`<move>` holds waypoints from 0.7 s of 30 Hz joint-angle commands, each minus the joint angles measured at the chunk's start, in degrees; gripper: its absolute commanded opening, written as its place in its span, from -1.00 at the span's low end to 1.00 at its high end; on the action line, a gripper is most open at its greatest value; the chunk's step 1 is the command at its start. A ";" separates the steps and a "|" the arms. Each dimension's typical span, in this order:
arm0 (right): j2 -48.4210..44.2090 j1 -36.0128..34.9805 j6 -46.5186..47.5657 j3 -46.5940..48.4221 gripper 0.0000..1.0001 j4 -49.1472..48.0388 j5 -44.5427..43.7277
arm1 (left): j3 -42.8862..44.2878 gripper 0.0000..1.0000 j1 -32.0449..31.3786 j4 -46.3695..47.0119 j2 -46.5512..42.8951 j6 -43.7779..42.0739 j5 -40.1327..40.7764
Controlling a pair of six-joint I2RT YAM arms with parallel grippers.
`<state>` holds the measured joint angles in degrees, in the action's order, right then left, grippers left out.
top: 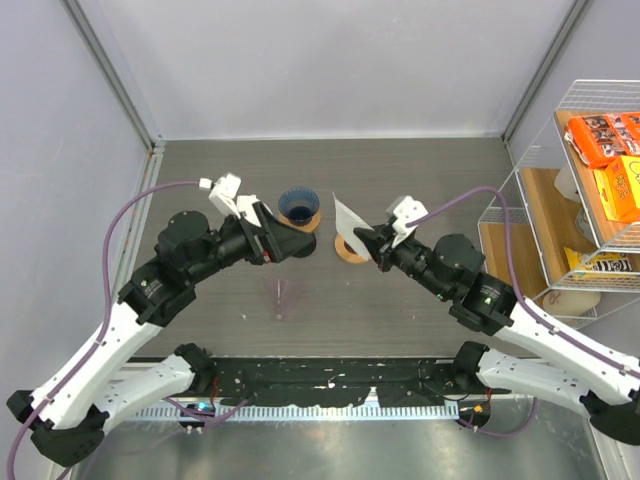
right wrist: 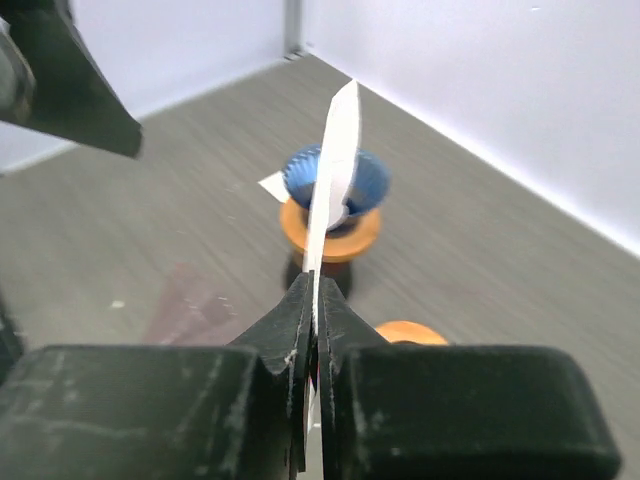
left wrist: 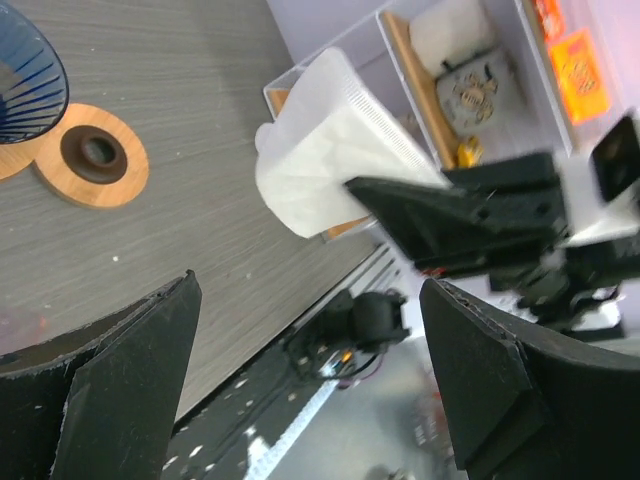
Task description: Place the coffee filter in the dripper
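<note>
The coffee filter (top: 349, 214) is a thin white paper fan held upright in my right gripper (top: 374, 243), which is shut on its lower edge. In the right wrist view the filter (right wrist: 335, 170) is edge-on, pinched between the jaws of the gripper (right wrist: 315, 287). The dark blue ribbed dripper (top: 298, 205) stands on an orange ring just left of the filter; it also shows in the right wrist view (right wrist: 365, 180). My left gripper (top: 288, 240) is open and empty beside the dripper. Its wrist view looks between its fingers (left wrist: 310, 285) at the filter (left wrist: 320, 165) and the dripper's rim (left wrist: 25, 85).
A second orange ring (top: 350, 251) lies under the right gripper. A pale pink cone (top: 282, 297) lies on the table in front. A white paper corner (right wrist: 272, 185) shows beside the dripper. A wire rack (top: 600, 150) with boxes stands at the right.
</note>
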<state>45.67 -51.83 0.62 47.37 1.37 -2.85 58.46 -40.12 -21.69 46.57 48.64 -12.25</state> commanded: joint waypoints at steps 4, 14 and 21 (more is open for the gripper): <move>4.78 -10.03 23.98 -0.52 -0.84 -10.67 -27.03 | 7.54 0.99 -0.66 2.09 8.96 12.17 7.32; 9.00 -16.89 34.62 -1.50 -0.83 -13.85 -38.72 | 16.60 0.89 -5.76 -0.99 22.16 13.67 16.30; 11.10 -18.13 34.18 -1.06 -0.84 -12.09 -39.94 | 16.16 0.68 -5.94 2.62 25.50 14.99 13.14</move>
<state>55.72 -69.08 33.06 45.82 -8.97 -38.92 72.97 -45.76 -22.22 70.98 62.54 1.48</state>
